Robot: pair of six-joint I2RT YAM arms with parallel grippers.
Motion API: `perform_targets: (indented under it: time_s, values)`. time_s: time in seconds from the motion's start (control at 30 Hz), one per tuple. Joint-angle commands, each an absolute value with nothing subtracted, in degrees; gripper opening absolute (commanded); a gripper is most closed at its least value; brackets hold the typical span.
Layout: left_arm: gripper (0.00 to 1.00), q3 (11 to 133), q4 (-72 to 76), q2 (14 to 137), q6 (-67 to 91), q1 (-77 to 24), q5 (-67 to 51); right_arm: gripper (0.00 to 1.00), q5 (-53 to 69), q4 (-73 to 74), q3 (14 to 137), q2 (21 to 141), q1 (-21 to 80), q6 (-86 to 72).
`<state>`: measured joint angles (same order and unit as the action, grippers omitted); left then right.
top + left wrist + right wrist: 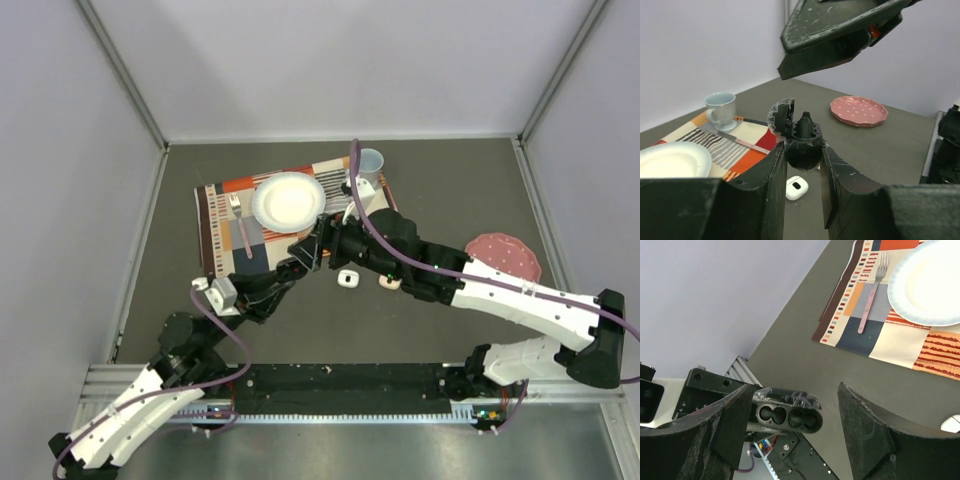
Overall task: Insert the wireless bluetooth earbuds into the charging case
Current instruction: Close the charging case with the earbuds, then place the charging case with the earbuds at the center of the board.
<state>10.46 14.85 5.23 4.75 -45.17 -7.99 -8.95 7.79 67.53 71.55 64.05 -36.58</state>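
My left gripper (803, 150) is shut on a black charging case (802, 154), held above the table with its lid (781, 115) swung open. A dark rounded piece (805, 121) rises from the case's top; it looks like a black earbud, but I cannot tell for sure. From above, the case (788, 416) shows two dark sockets, and whether they are filled is unclear. My right gripper (795, 395) is open just above the case, with nothing between its fingers. In the top view both grippers (312, 248) meet over the placemat's near edge. Other earbuds are out of view.
A small white case (347, 278) lies on the table below the grippers, with a pinkish object (388, 281) beside it. The striped placemat (225, 240) carries a white plate (288, 200), a fork (240, 225) and a cup (369, 165). A pink plate (503, 257) lies right.
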Motion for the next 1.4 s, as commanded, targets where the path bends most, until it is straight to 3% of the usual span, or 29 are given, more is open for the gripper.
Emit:
perform_targets:
  time_s: [0.0,0.27,0.6,0.73,0.87,1.1,1.37]
  values:
    - [0.0,14.15,15.91,8.25,7.03,-45.35,-13.53,0.7,-8.09,7.65,69.52,72.68,63.72,-35.33]
    - [0.0,16.44,16.26,10.29,7.38,-45.35,-17.58,0.7,-8.0,9.58,69.7,75.5,62.75,-37.09]
    - [0.0,15.65,15.47,8.79,7.21,-45.35,-10.56,0.7,-3.95,10.2,64.61,74.71,63.46,-39.2]
    - [0.0,15.56,15.56,9.05,7.65,-45.35,-8.88,0.7,-6.23,10.37,61.18,73.13,63.9,-40.25]
    - [0.0,15.73,13.37,10.28,8.52,-45.35,-5.46,0.74,-15.96,12.74,60.21,70.41,63.81,-40.96]
    - [0.0,10.04,13.44,17.3,17.48,-45.35,-2.55,0.87,-23.73,15.2,56.87,64.35,58.73,-40.69]
    - [0.0,4.84,24.6,34.85,31.18,-45.26,-3.78,0.88,-18.9,17.14,49.93,60.03,51.68,-43.85]
